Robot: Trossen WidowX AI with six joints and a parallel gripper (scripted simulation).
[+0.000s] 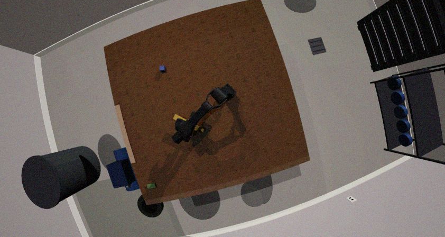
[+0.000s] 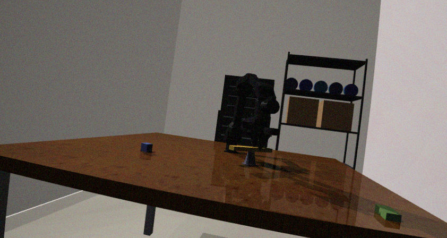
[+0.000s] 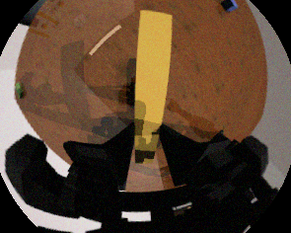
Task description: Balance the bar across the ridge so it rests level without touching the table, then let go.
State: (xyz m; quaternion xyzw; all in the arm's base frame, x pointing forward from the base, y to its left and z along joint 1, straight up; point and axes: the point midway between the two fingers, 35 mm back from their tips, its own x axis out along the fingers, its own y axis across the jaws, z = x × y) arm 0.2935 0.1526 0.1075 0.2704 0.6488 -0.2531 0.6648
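The yellow bar lies across the top of the blue-grey ridge in the exterior view, clear of the table at both ends and close to level. The bar's underside meets or nearly meets the ridge top; a tiny gap cannot be ruled out. My gripper is shut on the bar, with a dark finger on each side of it in the wrist view. In the top view the arm covers the bar's middle and hides the ridge.
A small blue cube stands on the wooden table, away from the bar. A green block lies near a table corner. A pale strip runs along one table edge.
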